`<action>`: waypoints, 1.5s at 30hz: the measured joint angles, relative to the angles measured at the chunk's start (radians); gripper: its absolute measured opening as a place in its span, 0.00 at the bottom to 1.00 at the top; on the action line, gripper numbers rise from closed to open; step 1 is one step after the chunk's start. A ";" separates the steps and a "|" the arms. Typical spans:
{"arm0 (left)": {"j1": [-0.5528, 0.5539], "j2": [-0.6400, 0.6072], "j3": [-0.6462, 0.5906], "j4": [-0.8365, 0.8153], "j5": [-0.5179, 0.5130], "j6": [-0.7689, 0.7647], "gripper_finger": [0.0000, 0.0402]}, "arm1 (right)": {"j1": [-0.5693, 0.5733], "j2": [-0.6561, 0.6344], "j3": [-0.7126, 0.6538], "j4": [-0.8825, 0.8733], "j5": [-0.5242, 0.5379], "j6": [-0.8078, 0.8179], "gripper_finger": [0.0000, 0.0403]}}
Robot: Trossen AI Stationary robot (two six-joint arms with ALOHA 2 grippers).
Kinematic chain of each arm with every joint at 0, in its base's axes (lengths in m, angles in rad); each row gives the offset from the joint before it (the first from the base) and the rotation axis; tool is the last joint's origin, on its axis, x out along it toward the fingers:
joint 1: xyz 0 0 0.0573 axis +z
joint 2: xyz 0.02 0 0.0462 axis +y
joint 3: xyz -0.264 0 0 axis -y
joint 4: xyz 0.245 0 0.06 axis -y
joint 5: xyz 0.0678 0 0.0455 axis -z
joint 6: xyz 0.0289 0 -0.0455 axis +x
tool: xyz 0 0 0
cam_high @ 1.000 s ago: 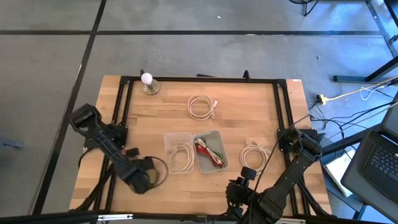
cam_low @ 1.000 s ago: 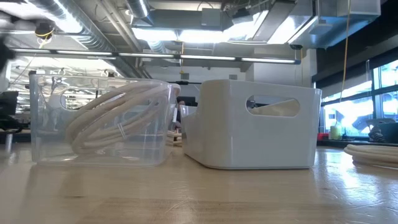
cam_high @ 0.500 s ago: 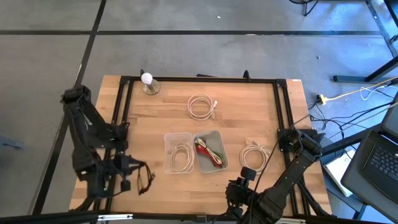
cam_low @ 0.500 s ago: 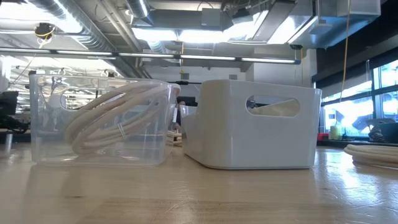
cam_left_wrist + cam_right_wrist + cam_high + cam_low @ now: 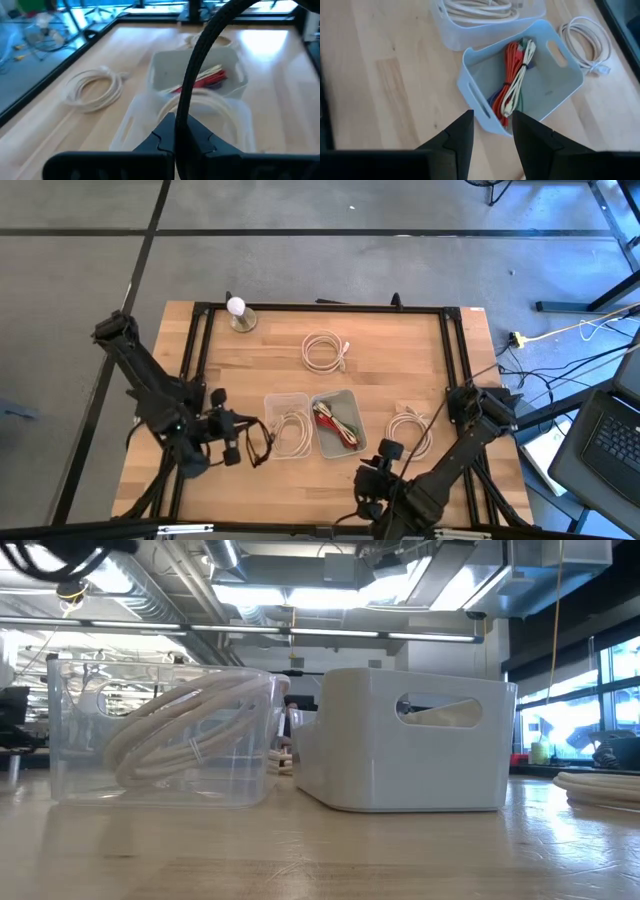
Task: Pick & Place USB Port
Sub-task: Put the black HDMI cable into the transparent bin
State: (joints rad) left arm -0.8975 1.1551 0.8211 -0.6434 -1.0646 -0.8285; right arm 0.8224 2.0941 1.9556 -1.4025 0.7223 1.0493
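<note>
A black cable (image 5: 200, 60) was pinched between the closed fingers of the left gripper (image 5: 238, 446) — it rose from the jaws in a dark arc, and from above it showed as a loop (image 5: 258, 445) hanging just beside the near-left corner of the clear bin (image 5: 270, 402). That gripper hovered over the wood just left of the bin, clear of its wall.

Inside the clear bin lay a coil of white cable (image 5: 185, 725), leaning against the transparent side in the low view. Touching the bin on its right stood a pale grey basket (image 5: 475, 90) with slotted handles, holding a bundle of red, green and cream cables (image 5: 512, 80).

The right gripper (image 5: 372, 470) hung near the table's front edge, just in front of the basket, its two fingers (image 5: 460, 132) parted with nothing between them.

Further out, a white cable coil (image 5: 408, 430) rested on the table to the right of the basket, and another white coil (image 5: 323, 351) lay toward the far side, well apart from the bins. Near the far-left corner sat a small round stand with a white ball (image 5: 237, 307) on top. The wooden table (image 5: 400, 350) was framed by black rails — beyond it, grey floor.
</note>
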 joint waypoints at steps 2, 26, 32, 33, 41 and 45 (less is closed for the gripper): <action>0.052 -0.014 0.000 0.093 0.066 0.127 0.01 | -0.009 0.000 0.000 0.000 -0.002 -0.010 0.34; 0.539 0.103 -0.075 0.458 0.602 0.523 0.01 | 0.078 0.000 0.000 -0.010 -0.012 0.020 0.34; 0.598 0.098 -0.184 0.592 0.684 0.525 0.01 | 0.078 0.000 0.000 -0.008 -0.008 0.021 0.34; 0.604 0.098 -0.200 0.622 0.699 0.525 0.01 | 0.078 0.000 0.000 -0.008 -0.008 0.020 0.34; 0.638 0.097 -0.258 0.680 0.745 0.510 0.01 | 0.078 0.000 0.000 -0.008 0.000 0.020 0.34; 0.641 0.097 -0.281 0.681 0.746 0.496 0.01 | 0.078 0.000 0.000 -0.008 0.000 0.020 0.34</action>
State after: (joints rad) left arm -0.2569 1.2526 0.5397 0.0373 -0.3187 -0.3321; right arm 0.9009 2.0941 1.9556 -1.4101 0.7219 1.0695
